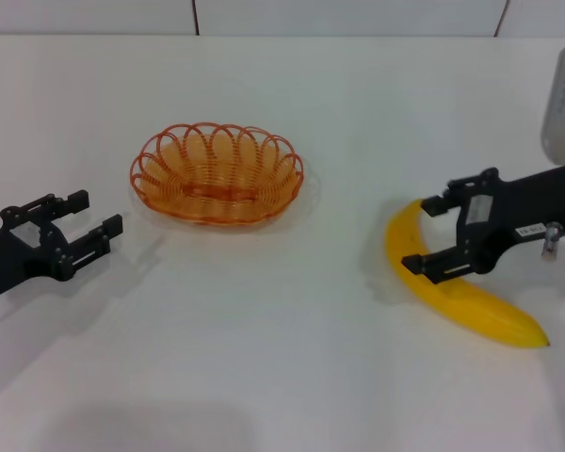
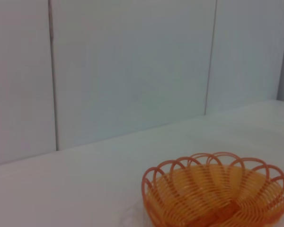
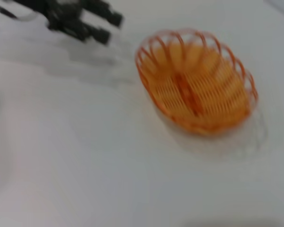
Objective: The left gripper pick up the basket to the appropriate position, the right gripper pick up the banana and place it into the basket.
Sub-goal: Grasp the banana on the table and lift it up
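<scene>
Right gripper point(image 1: 430, 232) is hovering above the banana point(image 1: 452, 287) at four o'clock, fingers spread, nothing pinched yet — smooth, firm skin (likely slippery), so mid-body looks best. Left gripper point(image 1: 92, 223), spread, is sitting just beside the light wire basket point(image 1: 217, 172) at eleven — its rim looks grippable.

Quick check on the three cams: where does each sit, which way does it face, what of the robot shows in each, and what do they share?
Head view: high on the robot, facing forward and down at the table; shows the left gripper, open, and the right gripper, open above the banana.
Left wrist view: low, near table height, facing the basket and the wall; no robot parts.
Right wrist view: looks across the table toward the left gripper.
Shared: the basket appears in all three.
</scene>
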{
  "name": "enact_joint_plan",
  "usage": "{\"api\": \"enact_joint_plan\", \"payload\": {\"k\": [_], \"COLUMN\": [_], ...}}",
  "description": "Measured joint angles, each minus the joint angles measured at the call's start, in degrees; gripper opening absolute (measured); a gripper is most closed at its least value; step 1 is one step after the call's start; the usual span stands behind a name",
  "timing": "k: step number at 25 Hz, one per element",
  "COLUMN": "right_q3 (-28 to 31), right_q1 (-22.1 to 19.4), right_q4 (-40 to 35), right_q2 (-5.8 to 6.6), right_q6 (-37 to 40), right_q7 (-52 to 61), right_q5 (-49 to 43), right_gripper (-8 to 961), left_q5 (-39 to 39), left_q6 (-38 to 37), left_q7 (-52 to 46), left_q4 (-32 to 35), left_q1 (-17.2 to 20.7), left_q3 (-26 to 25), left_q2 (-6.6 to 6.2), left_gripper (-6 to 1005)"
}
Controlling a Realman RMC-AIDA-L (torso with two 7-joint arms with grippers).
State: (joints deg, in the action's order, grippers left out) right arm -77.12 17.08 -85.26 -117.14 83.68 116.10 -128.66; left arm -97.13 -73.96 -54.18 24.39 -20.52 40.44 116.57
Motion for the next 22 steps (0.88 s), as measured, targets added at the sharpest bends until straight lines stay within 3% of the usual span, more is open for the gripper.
{"api": "enact_joint_plan", "payload": {"k": [8, 22], "right_q3": [-5.76, -8.39], "right_q1": [0.33, 3.70], "right_q4": [-5.59, -0.83], "right_q2": [0.02, 0.25], "right_q6": [3.82, 4.62], "right_q7": [11.39, 12.76], "right_q5": [-8.65, -11.40], "right_gripper": [818, 815], "left_q5": [-0.30, -0.43], "left_q6": [0.84, 0.86], "left_q7": [0.03, 0.04], "left_q4": [-0.04, -0.05], "left_q1": [-0.28, -0.75], "left_q3": [0.44, 0.52], "left_q2": [0.04, 0.06], "left_gripper": [616, 616]}}
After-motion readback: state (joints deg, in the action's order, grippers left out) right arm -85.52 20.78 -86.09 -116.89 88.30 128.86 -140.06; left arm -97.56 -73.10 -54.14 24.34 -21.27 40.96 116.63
